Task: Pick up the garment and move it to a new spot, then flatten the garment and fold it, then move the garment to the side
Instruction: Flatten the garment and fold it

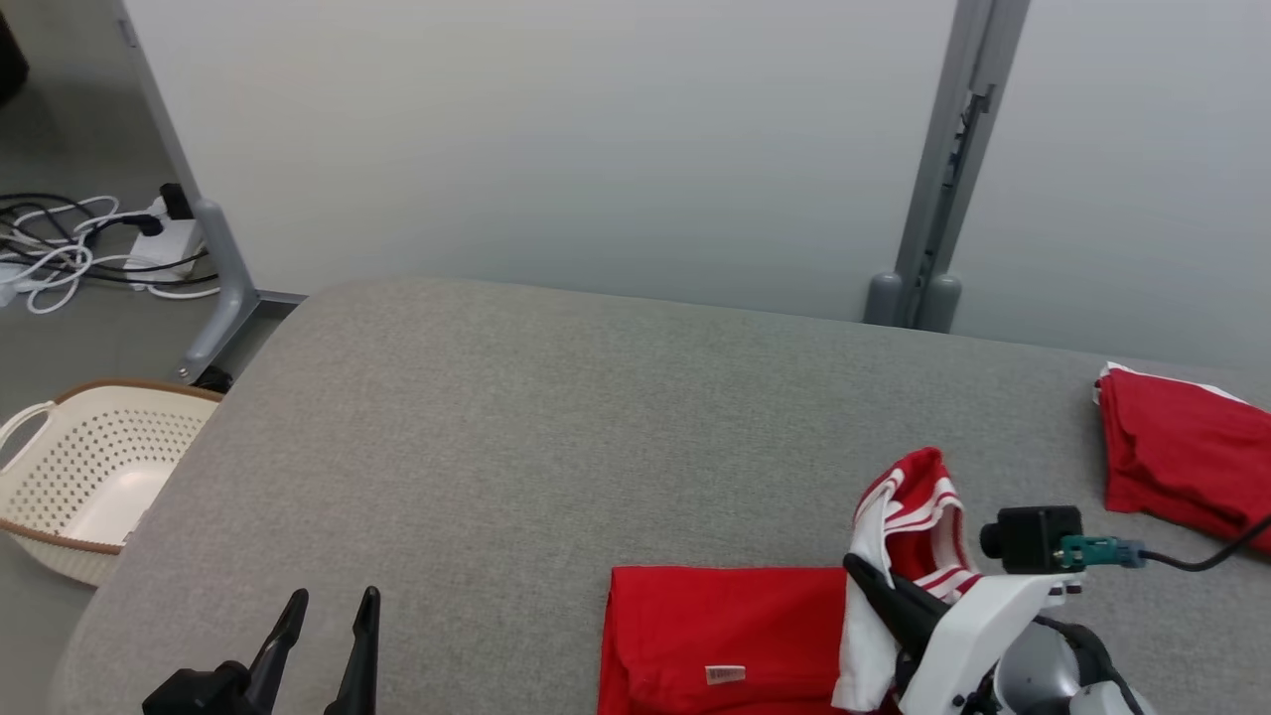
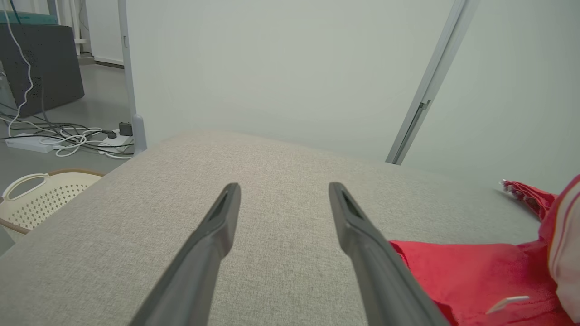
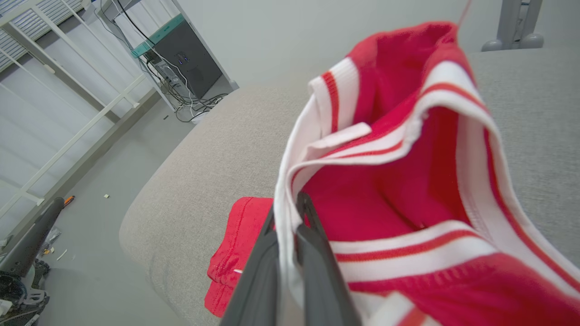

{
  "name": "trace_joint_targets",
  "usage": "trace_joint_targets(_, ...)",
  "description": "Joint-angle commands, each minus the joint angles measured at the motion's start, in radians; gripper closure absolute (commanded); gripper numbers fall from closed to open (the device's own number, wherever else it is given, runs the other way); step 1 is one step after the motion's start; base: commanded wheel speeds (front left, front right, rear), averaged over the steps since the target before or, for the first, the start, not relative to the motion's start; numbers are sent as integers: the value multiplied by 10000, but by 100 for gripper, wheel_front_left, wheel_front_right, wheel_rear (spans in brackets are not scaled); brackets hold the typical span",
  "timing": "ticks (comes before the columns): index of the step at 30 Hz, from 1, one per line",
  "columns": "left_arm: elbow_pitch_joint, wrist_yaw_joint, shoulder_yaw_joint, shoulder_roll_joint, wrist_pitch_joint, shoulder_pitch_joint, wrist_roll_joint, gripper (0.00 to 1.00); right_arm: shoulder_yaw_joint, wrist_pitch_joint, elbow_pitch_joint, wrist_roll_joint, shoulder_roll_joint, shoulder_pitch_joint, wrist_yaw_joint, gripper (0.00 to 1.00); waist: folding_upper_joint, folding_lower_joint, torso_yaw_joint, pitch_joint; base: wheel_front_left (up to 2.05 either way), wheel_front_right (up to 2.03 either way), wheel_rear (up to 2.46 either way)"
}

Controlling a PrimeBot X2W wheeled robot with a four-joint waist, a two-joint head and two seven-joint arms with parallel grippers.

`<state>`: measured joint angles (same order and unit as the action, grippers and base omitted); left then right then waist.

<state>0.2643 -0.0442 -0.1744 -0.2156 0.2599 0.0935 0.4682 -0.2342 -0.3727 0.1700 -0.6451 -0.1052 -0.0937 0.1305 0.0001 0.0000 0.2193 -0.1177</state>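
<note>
On coarse grey table (image 1: 596,417), striped garment (image 1: 735,626) bunches.

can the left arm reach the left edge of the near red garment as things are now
Probably yes. The left claw is open, and between it and the left edge of the garment lies bare table, nothing else. The right claw is shut on the striped end, on the other side.

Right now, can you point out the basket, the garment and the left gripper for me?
basket (image 1: 70,467), head view, on its perforated inner wall.
garment (image 1: 715,621), head view, on the flat red part.
left gripper (image 2: 282,188), left wrist view, midway between its fingertips.
</note>
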Motion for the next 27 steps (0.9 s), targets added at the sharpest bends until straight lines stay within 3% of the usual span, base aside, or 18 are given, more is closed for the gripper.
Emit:
trace_joint_targets(1,10,-76,-32,-61,-9,-246,-28,0,-113,-88,30,38,136,85,6,100,-1,0,397,5,0,0,0)
trace_joint_targets(9,126,-168,-238,-112,-91,-409,-30,0,-1106,-39,1682,-1184,530,-572,7,100,-1,0,1146,61,0,0,0)
trace_joint_targets(22,236,-123,-374,-181,-115,-620,-16,0,-3746,1944,4551,-3411,521,-2382,7,100,-1,0,1507,158,0,0,0)
trace_joint_targets(23,246,-118,-374,-189,-114,-620,0,0,-3924,2045,4708,-3550,521,-2500,7,59,-1,0,1487,164,0,0,0)
trace_joint_targets(24,254,-120,-358,-205,-111,-615,25,0,-4079,2158,4835,-3699,520,-2609,7,7,-1,0,1457,171,0,0,0)
trace_joint_targets(27,270,-120,-333,-230,-105,-602,66,0,-4400,2373,5011,-3994,520,-2764,7,0,-1,0,1373,175,0,0,0)
